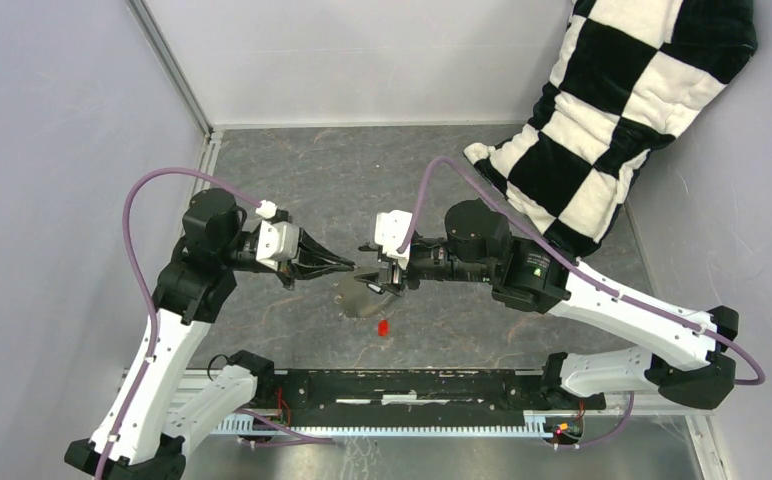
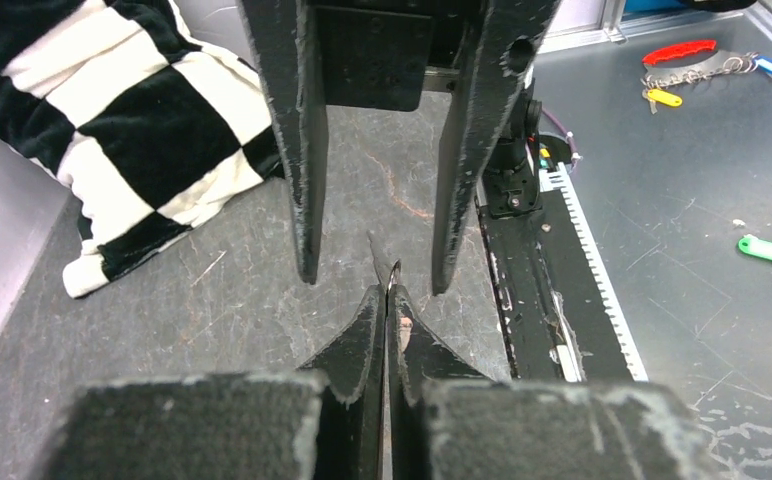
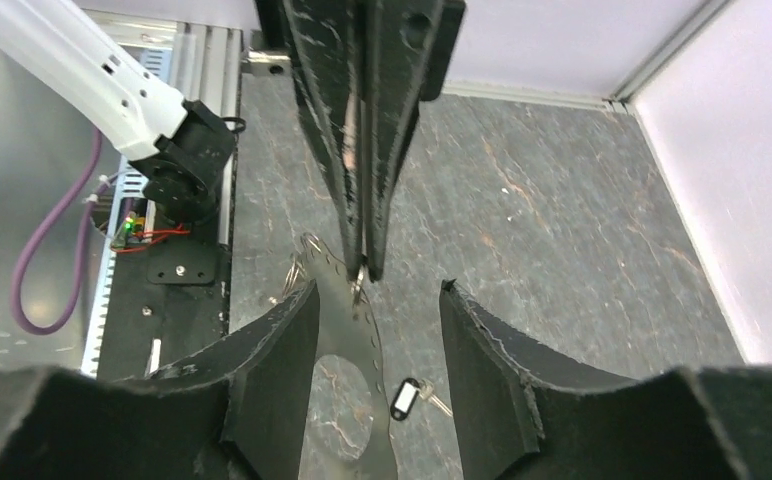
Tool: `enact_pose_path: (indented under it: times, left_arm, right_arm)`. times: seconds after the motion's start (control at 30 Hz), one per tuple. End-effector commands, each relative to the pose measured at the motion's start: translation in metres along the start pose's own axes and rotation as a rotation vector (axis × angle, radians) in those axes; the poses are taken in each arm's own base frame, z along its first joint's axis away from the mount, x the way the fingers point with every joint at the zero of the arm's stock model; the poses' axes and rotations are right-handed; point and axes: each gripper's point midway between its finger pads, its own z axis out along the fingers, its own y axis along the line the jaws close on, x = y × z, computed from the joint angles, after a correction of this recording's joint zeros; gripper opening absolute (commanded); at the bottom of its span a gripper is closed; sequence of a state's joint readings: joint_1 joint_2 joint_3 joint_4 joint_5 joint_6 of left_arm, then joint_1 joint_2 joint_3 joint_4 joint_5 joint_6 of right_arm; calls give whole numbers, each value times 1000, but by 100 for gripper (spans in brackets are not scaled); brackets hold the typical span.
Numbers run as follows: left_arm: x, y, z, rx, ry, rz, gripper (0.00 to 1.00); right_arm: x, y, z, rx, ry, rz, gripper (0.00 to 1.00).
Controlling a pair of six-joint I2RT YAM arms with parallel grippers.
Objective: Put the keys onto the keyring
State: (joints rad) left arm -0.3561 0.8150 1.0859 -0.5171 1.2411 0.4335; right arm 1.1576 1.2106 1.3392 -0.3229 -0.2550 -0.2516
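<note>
While the keyring (image 3: 342, 305) was pinched at its rim by the tightly closed left gripper (image 2: 387, 300), the right gripper (image 3: 377, 290) was set half-open astride it, nothing grasped. Red key (image 1: 383, 326) and black key (image 3: 405, 398) were noted on the table (image 1: 462, 170). Hazard judged: ring wrenched free by an off-centre closure.

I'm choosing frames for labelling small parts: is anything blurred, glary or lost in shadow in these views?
Top external: even light, no glare; the red key is sharp but tiny, the keyring blends into the grey table. Left wrist: the left claw near the lens is soft, the table crisp. Right wrist: the right claw has blurred fingers, the black key clear.
</note>
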Motion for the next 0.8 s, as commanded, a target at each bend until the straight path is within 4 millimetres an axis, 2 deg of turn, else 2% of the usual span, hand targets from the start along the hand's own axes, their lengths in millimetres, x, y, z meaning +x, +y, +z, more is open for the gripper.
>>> enact_pose_path:
  times: [0.0,0.2,0.43,0.63,0.67,0.7,0.73,0.77]
  left_arm:
    - [-21,-5,-2,24,-38,127,2]
    - [-20,-6,-2,21,-37,138,2]
    - [-18,-5,-3,10,-33,146,2]
    - [-17,-6,-3,7,-31,153,2]
    - [-17,-6,-3,9,-32,152,2]
    - [-16,-6,-3,9,-31,149,2]
    - [-16,-6,-3,10,-31,145,2]
    - [-16,-6,-3,10,-31,141,2]
  right_arm:
    - [-21,-13,-13,69,-31,-8,55]
    - [-16,-9,-7,43,-8,15,51]
    - [-22,-6,0,20,-43,33,33]
    - [-25,-5,6,6,-44,49,27]
    - [-24,-5,6,5,-43,52,24]
    - [-24,-5,7,2,-41,53,18]
    - [-23,-4,8,-1,-39,53,5]
    - [-21,-4,8,0,-34,54,0]
